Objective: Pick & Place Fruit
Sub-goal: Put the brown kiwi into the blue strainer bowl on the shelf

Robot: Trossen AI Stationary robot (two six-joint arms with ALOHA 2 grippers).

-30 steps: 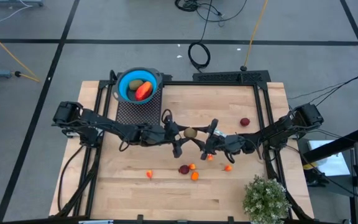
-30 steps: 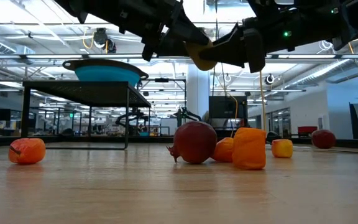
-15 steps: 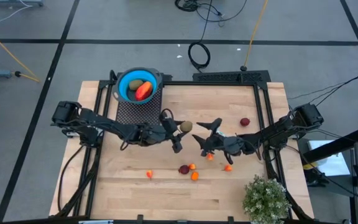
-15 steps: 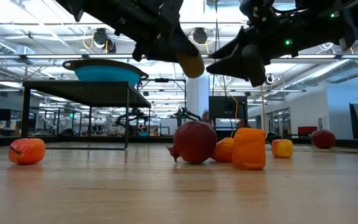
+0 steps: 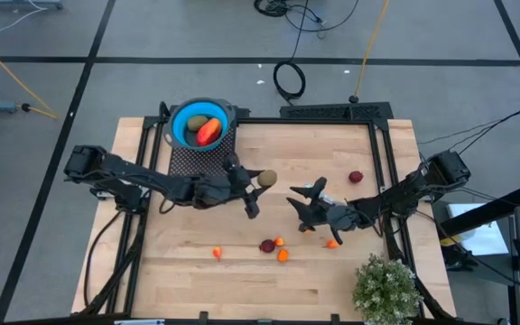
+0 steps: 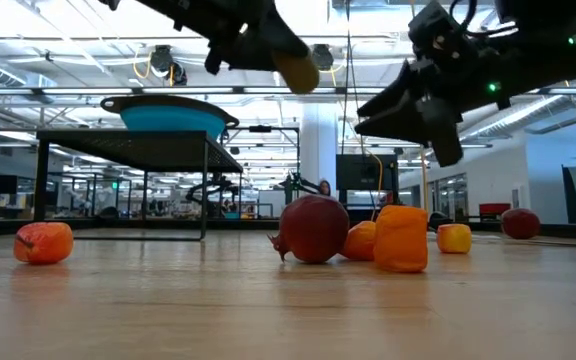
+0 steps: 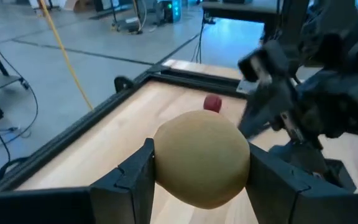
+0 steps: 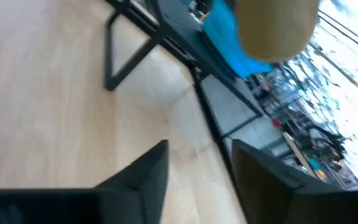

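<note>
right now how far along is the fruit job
Done: two fruits, one red-orange and one green, lie in the blue bowl. In hand: the left end effector grips a brownish-green oval fruit above the table; the right end effector holds nothing. Left: a dark red fruit far off, another dark red one and several small orange pieces on the table.

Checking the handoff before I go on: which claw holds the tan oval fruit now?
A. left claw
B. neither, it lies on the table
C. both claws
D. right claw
A: the left claw grips the oval fruit between its fingers; the right claw is apart and empty.
</note>
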